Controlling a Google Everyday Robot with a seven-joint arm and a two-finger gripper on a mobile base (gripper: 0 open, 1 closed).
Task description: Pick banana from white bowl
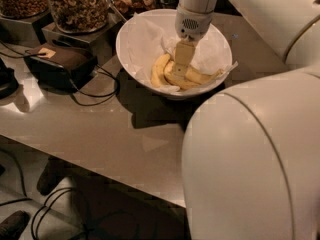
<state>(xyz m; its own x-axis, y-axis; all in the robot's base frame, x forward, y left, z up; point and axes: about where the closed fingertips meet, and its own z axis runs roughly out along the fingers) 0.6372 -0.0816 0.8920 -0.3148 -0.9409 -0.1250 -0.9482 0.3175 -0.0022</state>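
The white bowl [131, 40] stands on the table, lined with crinkled white paper. Inside lie yellow bananas. The longest banana [202, 77] curves along the bowl's near right side, its thin stem pointing right. A shorter banana [160, 69] lies to its left. My gripper [180, 75] hangs straight down from the white wrist into the bowl, its tip among the bananas at the left end of the long one. The tip hides part of the fruit.
Glass jars of nuts [80, 4] stand on metal bases at the back left. A dark box [60, 61] with a black cable [100, 96] lies left of the bowl. My large white arm body [250, 159] fills the right foreground. The table's front edge [100, 171] runs below.
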